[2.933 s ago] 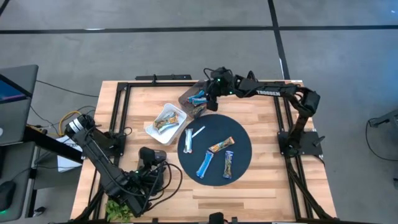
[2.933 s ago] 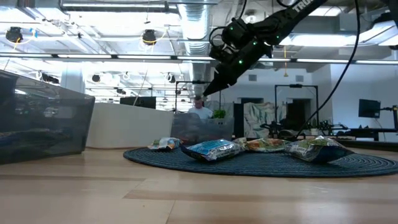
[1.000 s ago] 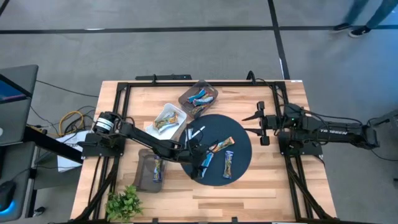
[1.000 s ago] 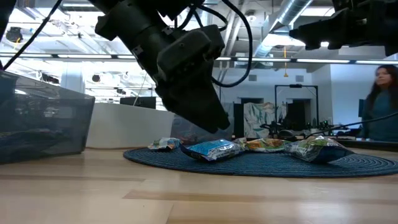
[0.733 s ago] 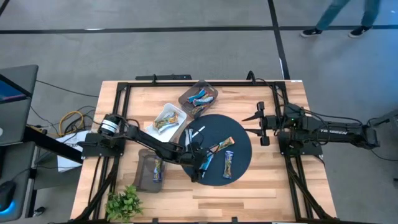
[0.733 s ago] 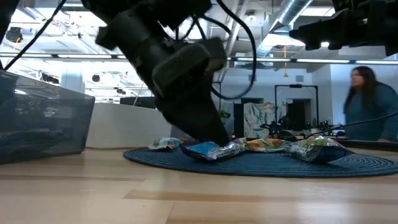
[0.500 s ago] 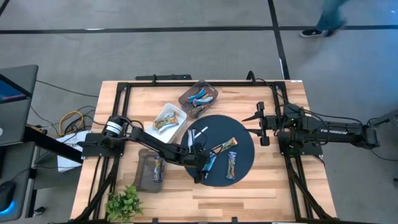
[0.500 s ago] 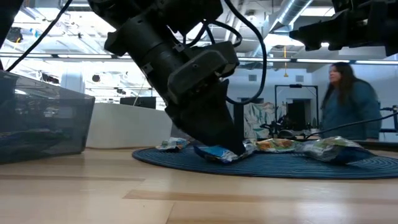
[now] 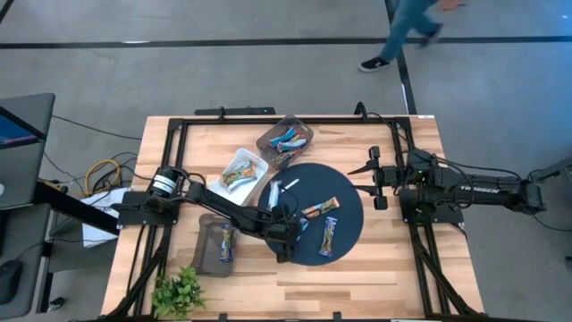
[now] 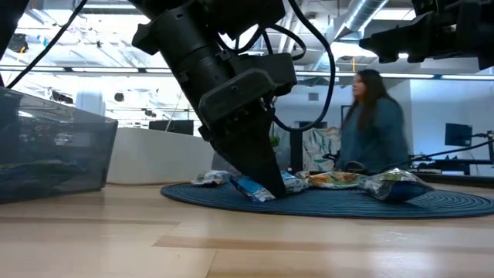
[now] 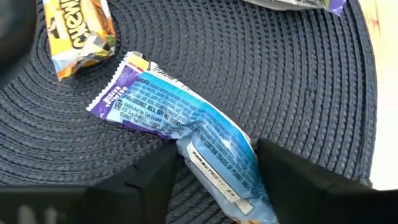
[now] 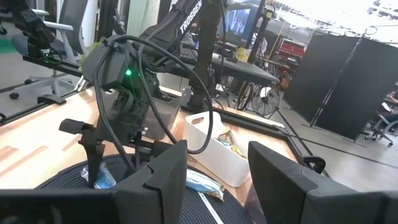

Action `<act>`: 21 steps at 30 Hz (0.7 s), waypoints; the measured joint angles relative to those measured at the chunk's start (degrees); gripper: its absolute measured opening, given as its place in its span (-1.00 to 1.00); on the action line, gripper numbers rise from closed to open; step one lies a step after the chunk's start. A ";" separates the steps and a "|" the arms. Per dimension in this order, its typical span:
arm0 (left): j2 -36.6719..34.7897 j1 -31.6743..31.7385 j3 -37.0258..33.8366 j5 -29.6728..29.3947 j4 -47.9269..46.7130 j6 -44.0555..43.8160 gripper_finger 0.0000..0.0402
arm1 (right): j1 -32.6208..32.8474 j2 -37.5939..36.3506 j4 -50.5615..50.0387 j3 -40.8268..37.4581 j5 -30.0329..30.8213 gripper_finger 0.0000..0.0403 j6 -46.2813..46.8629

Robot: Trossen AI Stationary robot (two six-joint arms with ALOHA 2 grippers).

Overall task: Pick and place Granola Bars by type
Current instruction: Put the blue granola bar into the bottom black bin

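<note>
Left hand (image 11: 214, 165) spread astride shiny blue-wrapped granola bar (image 11: 186, 127) on round dark woven mat (image 9: 344, 246), frame centre; contact unclear. Right hand (image 9: 374, 179) parted, empty, right side.

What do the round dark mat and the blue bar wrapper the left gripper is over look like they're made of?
Round mat: likely woven cord or braided fibre, matte; concentric ribbed rings show. Blue bar between the left gripper fingers: probably thin plastic or foil film, glossy, with crinkles and bright highlights.
</note>
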 joint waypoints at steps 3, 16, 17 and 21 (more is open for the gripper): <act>0.02 0.00 0.70 0.01 -1.28 0.54 -0.15 | 0.00 0.00 0.00 0.00 0.00 -0.19 0.00; 0.11 -1.05 6.93 0.24 -7.20 6.56 -0.71 | 0.00 0.00 -0.98 0.02 0.01 -0.19 0.00; 0.11 -1.09 8.00 0.22 -9.02 6.91 -0.72 | 0.00 0.02 -1.22 0.02 0.00 -0.19 0.00; 0.11 -1.81 13.95 -3.27 -19.71 7.56 -0.72 | 0.00 0.01 -1.59 0.02 0.01 -0.19 0.00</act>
